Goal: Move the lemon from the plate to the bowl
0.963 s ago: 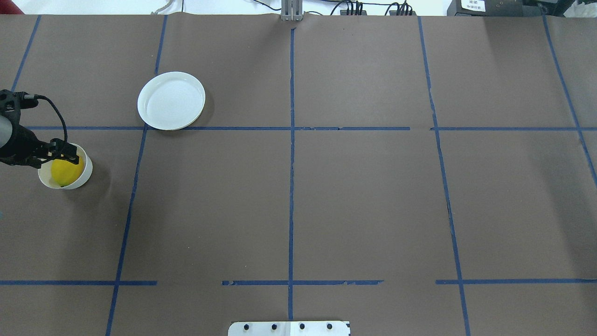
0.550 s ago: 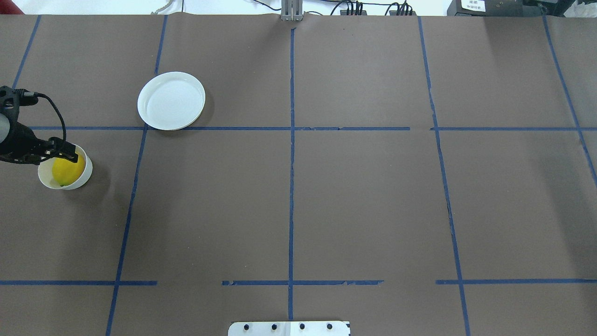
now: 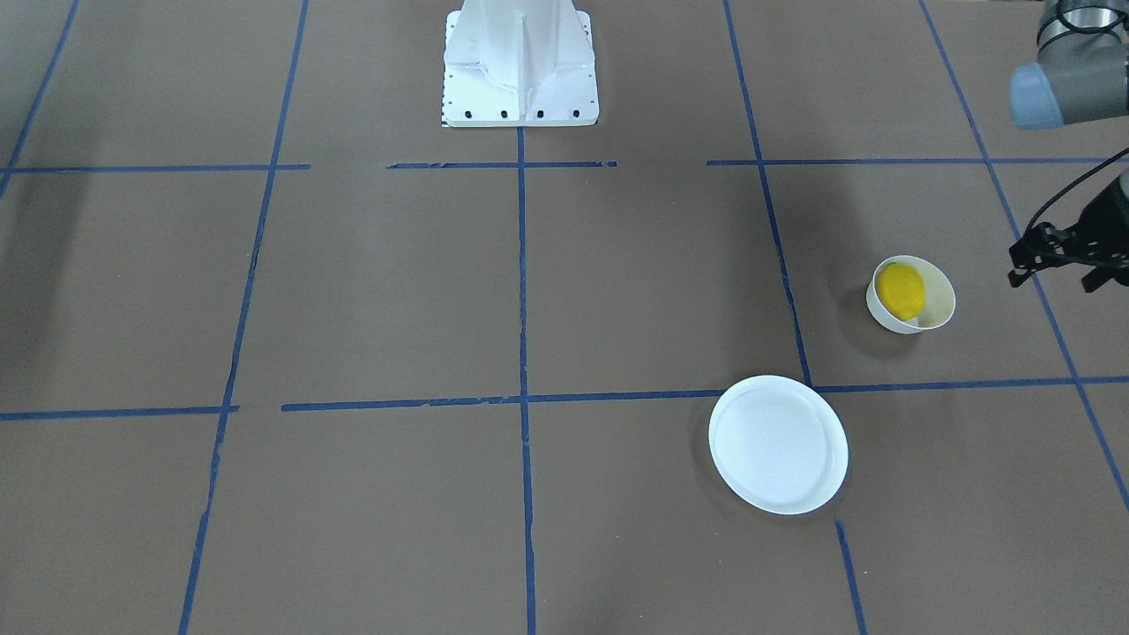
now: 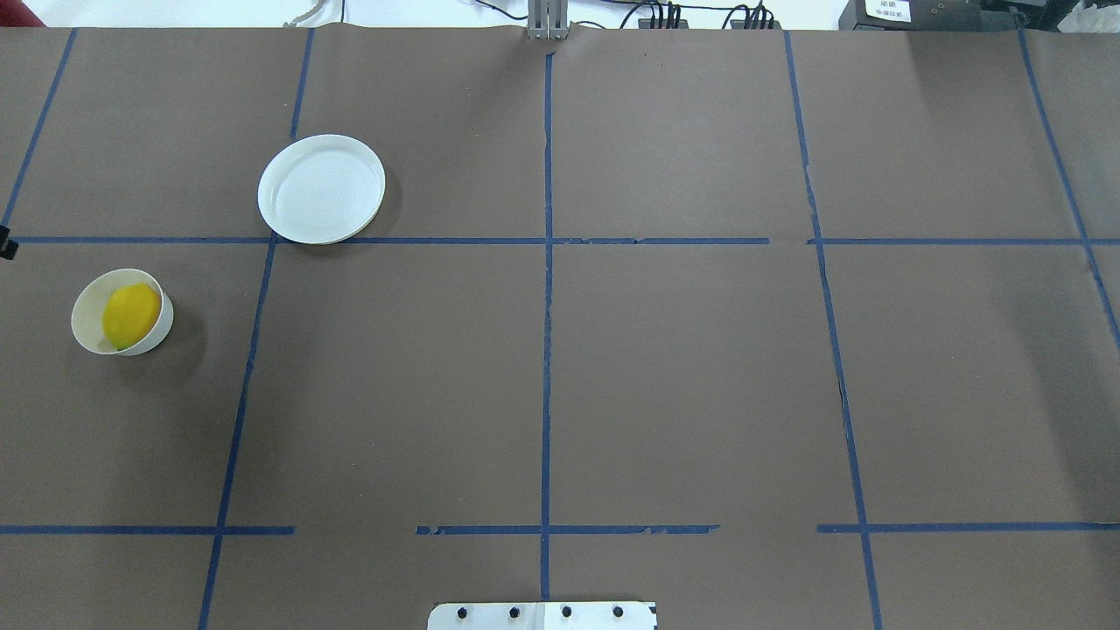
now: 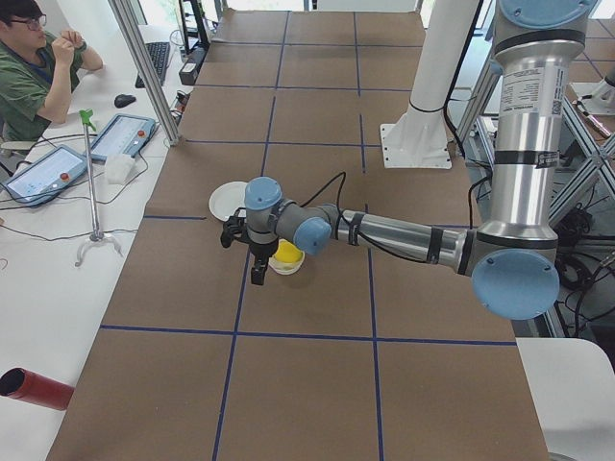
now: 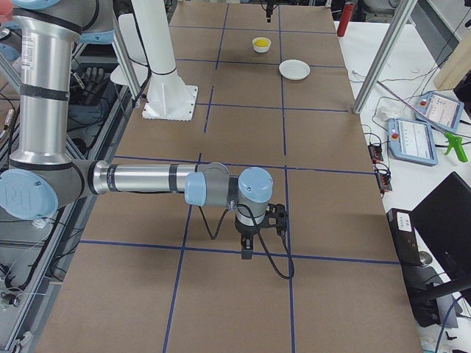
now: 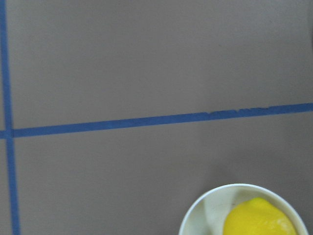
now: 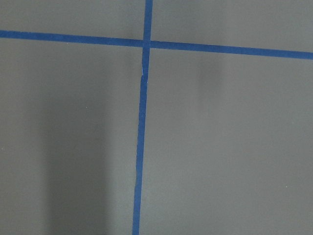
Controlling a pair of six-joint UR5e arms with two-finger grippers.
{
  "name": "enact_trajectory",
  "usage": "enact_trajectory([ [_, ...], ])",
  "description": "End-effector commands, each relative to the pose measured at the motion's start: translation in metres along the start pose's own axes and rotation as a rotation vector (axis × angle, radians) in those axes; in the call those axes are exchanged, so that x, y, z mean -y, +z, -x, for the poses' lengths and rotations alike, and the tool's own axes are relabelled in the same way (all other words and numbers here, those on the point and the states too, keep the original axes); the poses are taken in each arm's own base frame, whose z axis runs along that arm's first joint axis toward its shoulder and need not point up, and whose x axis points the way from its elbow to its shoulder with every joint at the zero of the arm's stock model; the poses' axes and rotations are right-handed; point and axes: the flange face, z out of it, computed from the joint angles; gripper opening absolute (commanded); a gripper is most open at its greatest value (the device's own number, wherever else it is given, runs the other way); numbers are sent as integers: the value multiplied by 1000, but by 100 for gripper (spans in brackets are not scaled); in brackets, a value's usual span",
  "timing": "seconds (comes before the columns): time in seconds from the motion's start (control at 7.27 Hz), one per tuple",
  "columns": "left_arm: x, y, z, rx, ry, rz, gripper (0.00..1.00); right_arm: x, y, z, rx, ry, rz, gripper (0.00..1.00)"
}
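Note:
The yellow lemon point(image 4: 131, 316) lies inside the small white bowl point(image 4: 87, 325) at the table's left side. It also shows in the front view point(image 3: 900, 291) and at the bottom edge of the left wrist view point(image 7: 257, 220). The flat white plate point(image 4: 321, 188) is empty, farther back and to the right of the bowl. My left gripper point(image 3: 1057, 277) is open and empty, raised and off to the outer side of the bowl point(image 3: 937, 300). My right gripper point(image 6: 247, 248) hangs over bare table far from both dishes; it is open.
Brown paper with blue tape lines covers the table. The robot's white base point(image 3: 520, 66) stands at the near middle edge. A person sits at a side desk with tablets point(image 5: 43, 173) past the table's far edge.
My left gripper has drawn back from over the bowl to the left, almost out of the overhead view. The lemon stays in the bowl.

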Motion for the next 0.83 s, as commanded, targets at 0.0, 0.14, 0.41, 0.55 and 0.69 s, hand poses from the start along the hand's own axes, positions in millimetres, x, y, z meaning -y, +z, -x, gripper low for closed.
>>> enact_trajectory([
  [0.0,-20,-48,98,28,8,64,100,0,0,0,0,0,0,100],
  [0.14,-47,-58,139,32,29,73,100,0,0,0,0,0,0,100],
  [0.41,-98,-47,167,-29,-47,88,100,0,0,0,0,0,0,100],
  [0.55,-100,-46,164,-69,-56,86,100,0,0,0,0,0,0,100],
  [0.69,-100,-45,164,-73,-55,85,100,0,0,0,0,0,0,100],
])
